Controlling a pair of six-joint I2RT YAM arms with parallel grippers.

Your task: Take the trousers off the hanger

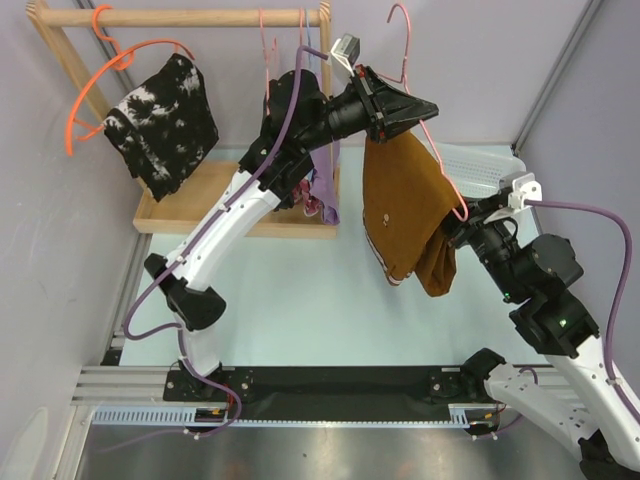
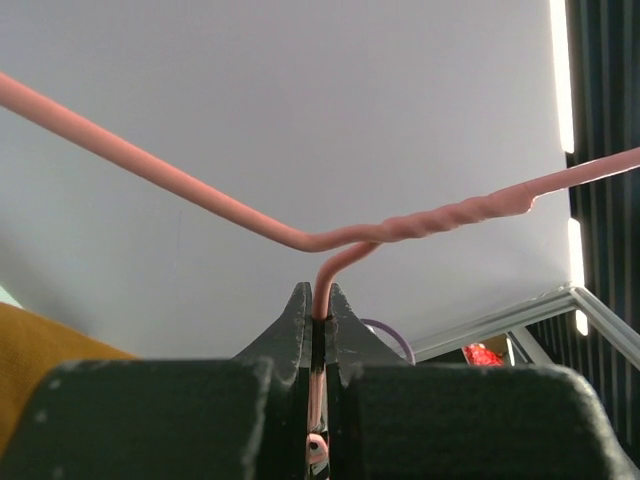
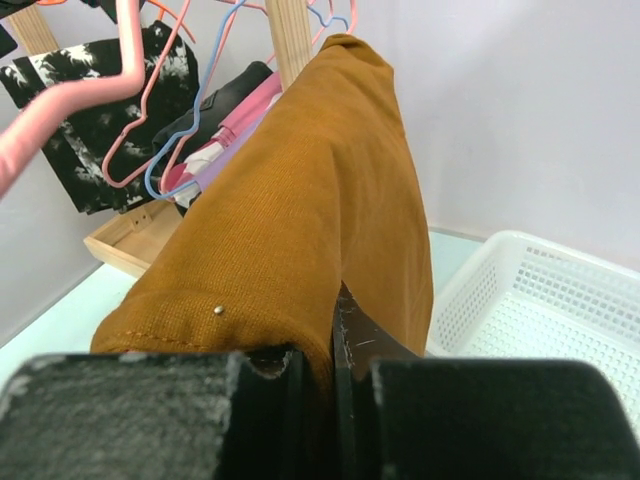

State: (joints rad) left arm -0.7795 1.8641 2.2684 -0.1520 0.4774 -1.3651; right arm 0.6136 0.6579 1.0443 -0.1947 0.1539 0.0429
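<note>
The rust-brown trousers [image 1: 405, 205] hang folded over the thin pink wire hanger [image 1: 403, 40], held up in the air right of the rack. My left gripper [image 1: 425, 108] is shut on the hanger's wire just below the twisted neck; the wire [image 2: 330, 262] runs between its closed fingers in the left wrist view. My right gripper [image 1: 456, 222] is shut on the trousers' right edge; cloth [image 3: 310, 200] is pinched between its fingers [image 3: 355, 330] in the right wrist view. The hanger's lower bar is hidden by cloth.
A wooden rack [image 1: 190, 17] at the back left carries an orange round hanger [image 1: 95, 85] with a black-and-white garment [image 1: 160, 120], plus further hangers and dark and pink clothes. A white basket [image 1: 485, 165] stands at the back right, right behind the trousers.
</note>
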